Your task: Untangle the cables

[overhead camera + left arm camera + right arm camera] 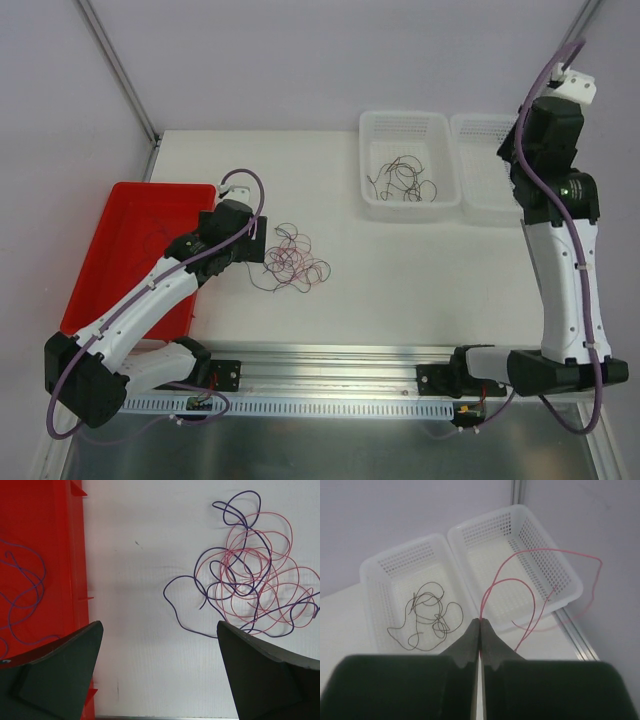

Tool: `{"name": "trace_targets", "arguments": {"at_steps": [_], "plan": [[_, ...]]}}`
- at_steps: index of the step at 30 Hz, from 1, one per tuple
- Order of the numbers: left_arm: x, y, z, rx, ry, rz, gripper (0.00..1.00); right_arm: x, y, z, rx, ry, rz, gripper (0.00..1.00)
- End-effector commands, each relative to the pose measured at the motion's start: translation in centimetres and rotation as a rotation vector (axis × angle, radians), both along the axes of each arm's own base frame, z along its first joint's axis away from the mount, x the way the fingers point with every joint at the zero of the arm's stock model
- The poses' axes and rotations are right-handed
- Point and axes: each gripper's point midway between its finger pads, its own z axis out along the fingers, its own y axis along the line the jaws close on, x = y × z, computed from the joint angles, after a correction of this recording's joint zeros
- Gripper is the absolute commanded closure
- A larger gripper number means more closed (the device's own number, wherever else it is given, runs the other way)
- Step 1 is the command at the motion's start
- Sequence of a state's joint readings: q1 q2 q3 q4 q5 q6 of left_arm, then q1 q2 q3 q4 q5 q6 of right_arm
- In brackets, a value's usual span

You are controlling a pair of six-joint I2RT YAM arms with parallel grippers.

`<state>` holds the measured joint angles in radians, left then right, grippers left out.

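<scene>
R gripper is pinched fully shut on one pink cable, up above the empty basket. Part of the strand swings out past the basket's side. I'd drop lower & get the loose end inside the walls before letting go, else it'll drape over the rim. Brown cable lies in the neighbour basket. L gripper is wide open w/ nothing in it, well away from the empty basket, by the purple-pink tangle.

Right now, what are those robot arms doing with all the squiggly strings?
They are sorting tangled cables. The right claw is pinched shut on a pink cable and holds it up over the right white basket. The left white basket has a dark cable in it. The left claw is open and hovers beside the purple and pink tangle on the table.
</scene>
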<state>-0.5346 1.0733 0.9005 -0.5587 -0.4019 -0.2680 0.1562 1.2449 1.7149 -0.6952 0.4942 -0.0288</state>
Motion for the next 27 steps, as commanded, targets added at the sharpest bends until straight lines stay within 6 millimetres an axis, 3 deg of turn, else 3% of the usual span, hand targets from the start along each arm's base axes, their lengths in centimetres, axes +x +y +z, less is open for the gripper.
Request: {"name": "trace_targets", "arguments": {"at_steps": [1,2,4,5,6,10,11,13,14,15,17,18,19,22,24,26,27], "plan": [[0.0,0.5,0.0,0.014,-0.008,-0.002,0.01,3.7,-1.8,2.1,-0.053,-0.056,0.017,0.99],[0.1,0.5,0.0,0.014,-0.006,-0.001,0.01,4.6,-3.1,3.0,-0.048,-0.085,-0.009,0.99],[0.1,0.4,-0.2,0.014,-0.002,-0.003,0.01,7.2,-3.2,1.6,-0.041,-0.061,0.011,0.99],[0.1,0.4,-0.3,0.017,0.002,-0.003,0.01,7.7,-5.0,1.5,-0.040,-0.063,-0.026,0.99],[0.1,0.4,-0.4,0.017,0.007,-0.005,0.01,8.7,-5.2,1.6,-0.034,-0.082,-0.019,0.99],[0.1,0.2,-1.1,0.024,0.031,-0.009,0.01,12.6,-7.2,-0.7,-0.027,-0.070,-0.030,0.99],[0.1,0.2,-1.3,0.030,0.038,-0.011,0.01,14.2,-7.9,-2.7,-0.024,-0.034,-0.034,0.99],[0.2,0.3,-1.6,0.038,0.046,-0.010,0.01,15.6,-8.6,-3.3,-0.023,-0.032,-0.040,0.99],[0.2,0.2,-1.8,0.044,0.053,-0.012,0.01,16.9,-9.4,-5.6,-0.023,0.014,-0.063,0.96],[0.3,0.2,-1.8,0.047,0.055,-0.012,0.01,17.4,-9.7,-6.3,-0.020,0.029,-0.067,0.91],[0.3,0.3,-2.2,0.056,0.068,-0.011,0.01,18.4,-10.4,-7.4,-0.017,0.049,-0.094,0.72],[0.3,0.3,-2.3,0.057,0.072,-0.010,0.01,19.1,-10.6,-9.0,-0.013,0.082,-0.092,0.64],[0.3,0.2,-2.5,0.060,0.080,-0.013,0.01,19.5,-10.4,-9.3,-0.007,0.087,-0.082,0.48],[0.4,0.0,-2.7,0.058,0.089,-0.020,0.01,19.7,-9.5,-9.9,0.030,0.099,-0.038,0.24],[0.3,-0.2,-2.8,0.050,0.094,-0.028,0.01,19.3,-8.3,-10.6,0.074,0.116,-0.002,0.19],[0.3,-0.5,-2.9,0.041,0.102,-0.039,0.01,18.2,-6.7,-10.0,0.106,0.110,0.044,0.17],[0.2,-0.6,-2.9,0.035,0.105,-0.044,0.01,17.7,-5.8,-11.3,0.132,0.139,0.066,0.17]]}}
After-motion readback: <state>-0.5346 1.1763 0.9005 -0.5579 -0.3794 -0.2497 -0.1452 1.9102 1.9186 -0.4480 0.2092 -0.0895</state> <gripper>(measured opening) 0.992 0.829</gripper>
